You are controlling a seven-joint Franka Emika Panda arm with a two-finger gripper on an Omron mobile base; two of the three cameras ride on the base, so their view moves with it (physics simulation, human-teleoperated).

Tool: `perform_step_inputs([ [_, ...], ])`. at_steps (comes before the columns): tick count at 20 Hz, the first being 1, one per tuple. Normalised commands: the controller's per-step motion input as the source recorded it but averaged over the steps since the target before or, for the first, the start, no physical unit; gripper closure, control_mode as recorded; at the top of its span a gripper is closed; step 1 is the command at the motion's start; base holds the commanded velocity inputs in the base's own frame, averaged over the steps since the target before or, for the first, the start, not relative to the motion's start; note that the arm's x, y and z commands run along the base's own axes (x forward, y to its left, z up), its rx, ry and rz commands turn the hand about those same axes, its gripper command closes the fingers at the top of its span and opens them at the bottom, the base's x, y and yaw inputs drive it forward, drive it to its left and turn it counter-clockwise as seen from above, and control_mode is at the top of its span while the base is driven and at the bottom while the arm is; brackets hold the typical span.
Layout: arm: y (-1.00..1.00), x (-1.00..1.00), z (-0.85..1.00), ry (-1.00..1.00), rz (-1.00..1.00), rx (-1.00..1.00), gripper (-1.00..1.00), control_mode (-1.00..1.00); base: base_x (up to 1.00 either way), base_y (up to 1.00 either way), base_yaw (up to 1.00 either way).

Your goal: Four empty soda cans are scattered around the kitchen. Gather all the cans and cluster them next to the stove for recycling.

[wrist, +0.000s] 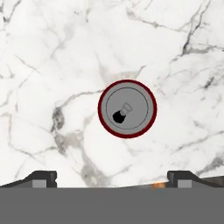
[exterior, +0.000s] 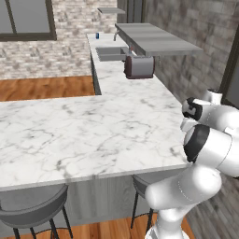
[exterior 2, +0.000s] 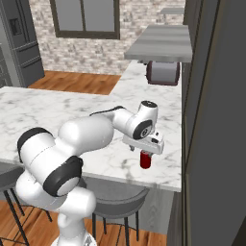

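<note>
- The claw hangs wide open, above the worktop near the red soda can, gripping nothing.
- The can stands upright near the marble worktop's edge.
- Its silver top faces up; no label is legible.

A white marble counter stands over a wood floor, with grey stools tucked under its near edge. Brick walls hold a dark-framed window.
</note>
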Motion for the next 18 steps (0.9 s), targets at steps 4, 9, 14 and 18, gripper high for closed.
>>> perform_step_inputs([
  [4,-0.01,0.05,-0.14,0.00,0.00,0.00,-1.00,-1.00,0.00,0.00,0.00],
  [9,-0.01,0.06,-0.14,0.00,0.00,0.00,-1.00,-1.00,0.00,0.00,0.00],
  [14,-0.04,0.06,-0.09,0.00,0.00,0.00,-1.00,-1.00,0.00,0.00,0.00],
  [18,-0.09,0.05,-0.08,0.00,0.00,0.00,-1.00,-1.00,0.00,0.00,0.00],
])
